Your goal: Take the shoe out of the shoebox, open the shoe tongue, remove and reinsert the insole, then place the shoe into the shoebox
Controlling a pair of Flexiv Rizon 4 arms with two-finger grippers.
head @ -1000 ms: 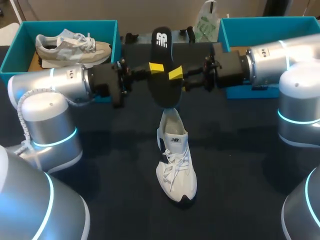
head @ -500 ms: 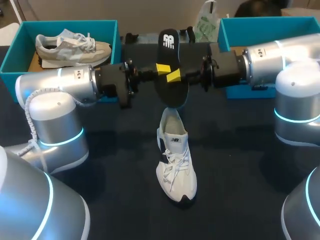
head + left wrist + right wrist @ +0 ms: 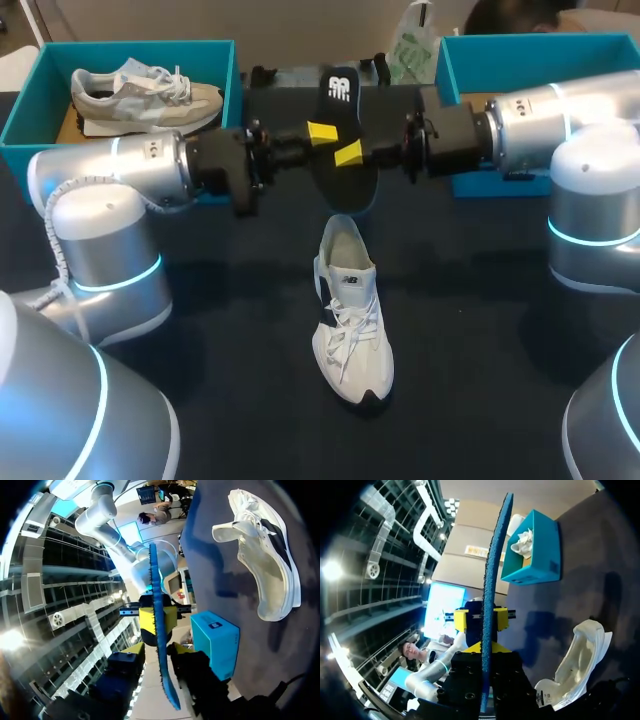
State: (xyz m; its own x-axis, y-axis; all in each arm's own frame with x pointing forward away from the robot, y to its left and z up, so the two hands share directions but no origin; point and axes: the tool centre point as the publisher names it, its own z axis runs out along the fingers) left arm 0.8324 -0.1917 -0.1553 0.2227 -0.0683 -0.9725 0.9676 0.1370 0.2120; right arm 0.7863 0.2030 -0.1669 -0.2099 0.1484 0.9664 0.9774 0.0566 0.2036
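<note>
A black insole (image 3: 340, 140) with a blue underside hangs in the air above the table's far middle, between my two grippers. My right gripper (image 3: 349, 153) is shut on it; in the right wrist view the insole (image 3: 492, 580) runs edge-on out of my right gripper (image 3: 486, 650). My left gripper (image 3: 322, 132) is open, its yellow fingertips (image 3: 461, 620) standing off either side of the insole (image 3: 159, 645). A white shoe (image 3: 350, 310) lies on the dark table below, toe toward the near edge, its tongue pulled open.
A teal shoebox (image 3: 30, 110) at the far left holds a second grey-white shoe (image 3: 145, 95). Another teal shoebox (image 3: 470, 60) stands at the far right behind my right arm. A white bag (image 3: 412, 45) sits at the table's far edge.
My right gripper has shut on the insole and my left gripper has opened off it. The insole shifted slightly right.
</note>
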